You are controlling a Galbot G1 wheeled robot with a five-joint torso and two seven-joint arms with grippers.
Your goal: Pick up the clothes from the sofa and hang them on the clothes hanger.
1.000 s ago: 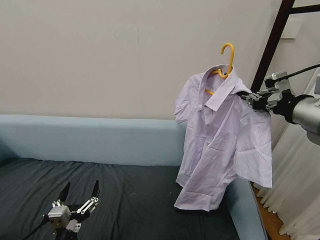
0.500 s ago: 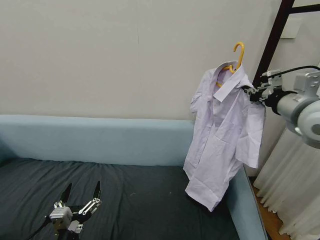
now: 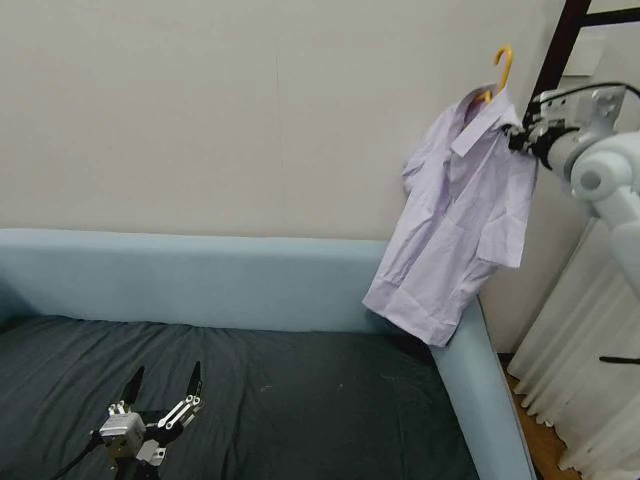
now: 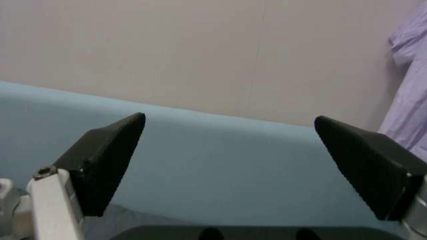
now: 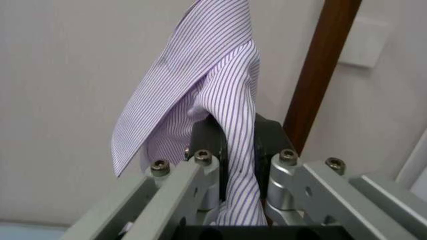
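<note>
1. the right gripper [image 3: 518, 138] was raised high on the right, its fingers pressed together on a fold of the shirt [image 3: 462, 210] near the shoulder. in the right wrist view the striped cloth ran up from between them.
2. the shirt hung on a yellow hanger [image 3: 501, 68], with its hem down by the right end of the sofa [image 3: 200, 285].
3. the hanger's hook was just beside a dark pole [image 3: 560, 45]; whether it touched was hard to tell.
4. the left gripper [image 3: 160, 388] sat low over the sofa, fingers spread wide, well apart from the shirt.
</note>
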